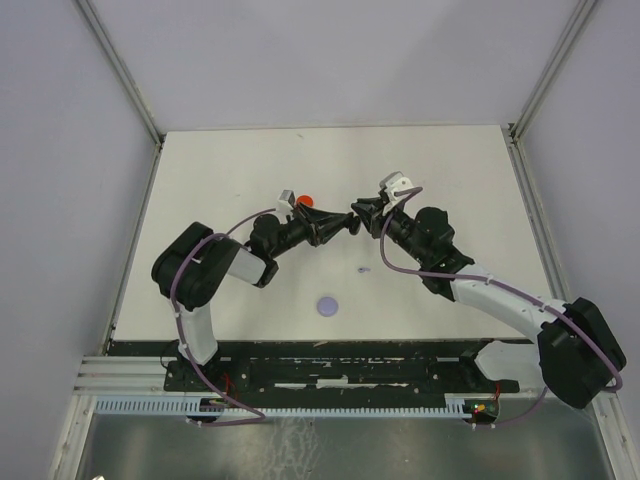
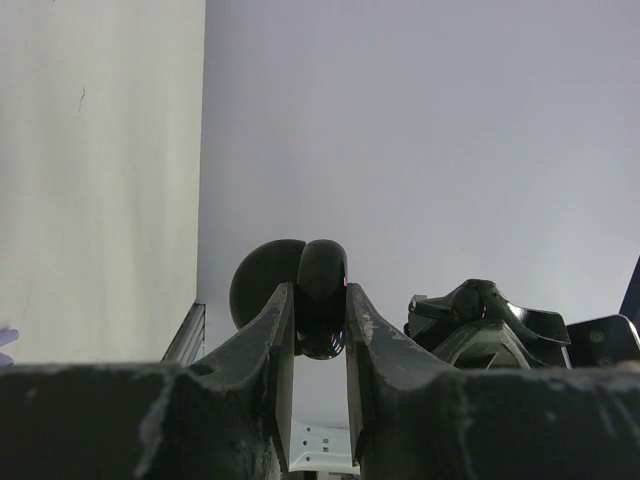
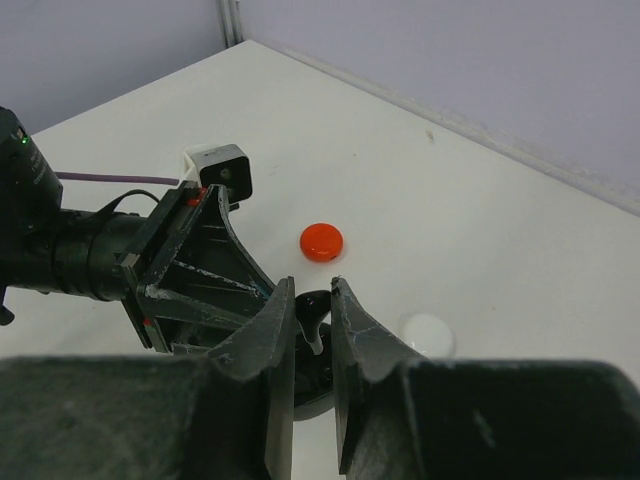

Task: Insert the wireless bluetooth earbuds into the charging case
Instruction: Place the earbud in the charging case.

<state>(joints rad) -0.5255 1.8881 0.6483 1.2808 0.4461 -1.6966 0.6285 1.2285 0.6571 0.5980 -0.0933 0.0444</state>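
left gripper (image 2: pixel 320 292) has its jaws clamped on the black case (image 2: pixel 322 268). right gripper (image 3: pixel 312 287) meets it nose to nose, jaws nearly shut right at the case. lavender bud (image 1: pixel 363 270) lies on the table (image 1: pixel 450 180) at 6 o'clock from them, red disc (image 1: pixel 305 200) at 10.

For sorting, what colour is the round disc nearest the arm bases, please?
The round disc is lavender, clearest from top external.

I am seeing the left gripper (image 1: pixel 346 225) and right gripper (image 1: pixel 357 213) facing tip to tip mid-table (image 1: pixel 450 180), the charging case (image 2: pixel 322 275) sitting in the left one's grip. From there, the far disc (image 1: pixel 306 201) is lying at 10 o'clock, an earbud (image 1: pixel 363 270) at 6 and the near disc (image 1: pixel 327 305) at 7.
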